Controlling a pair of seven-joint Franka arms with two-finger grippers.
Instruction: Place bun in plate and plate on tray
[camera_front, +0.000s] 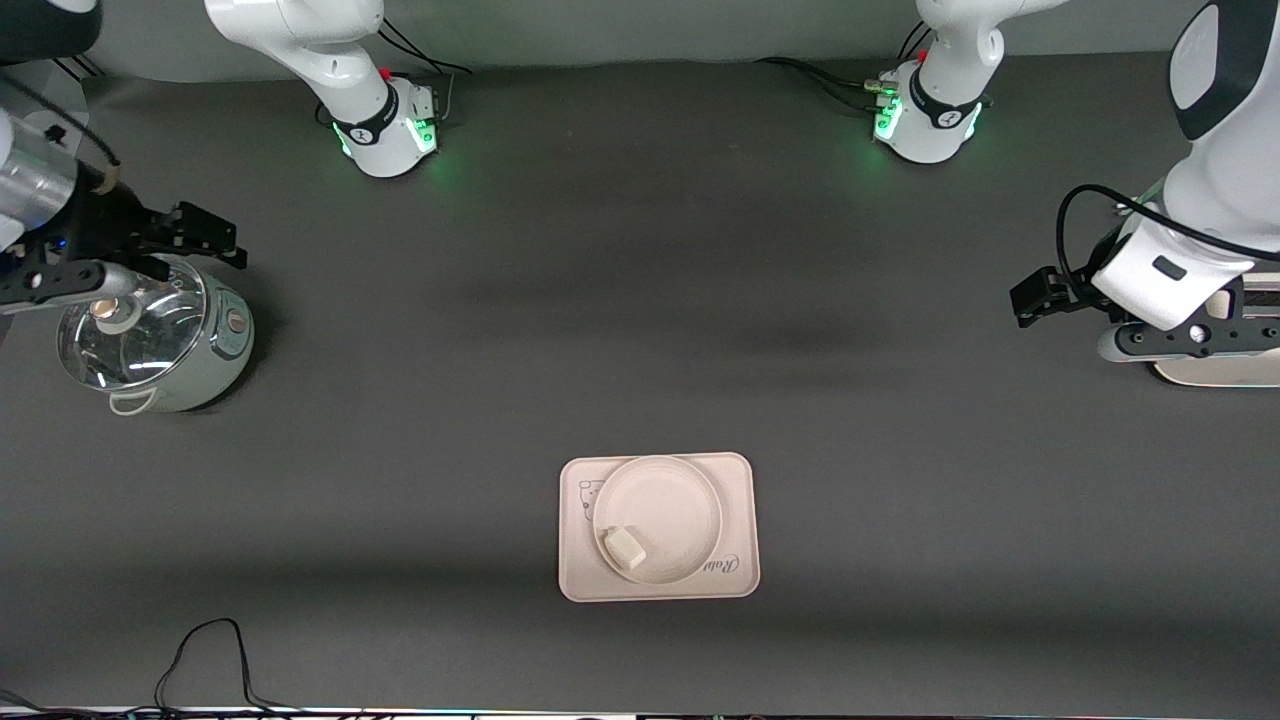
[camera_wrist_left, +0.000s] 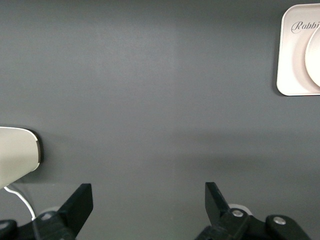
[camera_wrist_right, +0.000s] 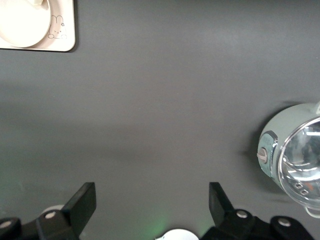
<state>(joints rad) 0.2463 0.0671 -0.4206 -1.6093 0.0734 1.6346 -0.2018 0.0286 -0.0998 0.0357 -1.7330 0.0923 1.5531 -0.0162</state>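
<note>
Evidently the bun (camera_front: 624, 547) lies in the plate (camera_front: 668, 500) on the tray (camera_front: 738, 520), well apart from the left gripper (camera_front: 1032, 297) and right gripper (camera_front: 205, 235), both empty with jaws wide at their worktop ends.

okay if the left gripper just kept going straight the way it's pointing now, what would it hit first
Probably just the bare table. The left gripper is open and points down at the dark mat; nothing lies between its fingers. The tray sits well off that line.

Off-white bun (camera_front: 624, 547) in round cream plate (camera_front: 668, 500); plate on pink rectangular tray (camera_front: 740, 520).
</note>
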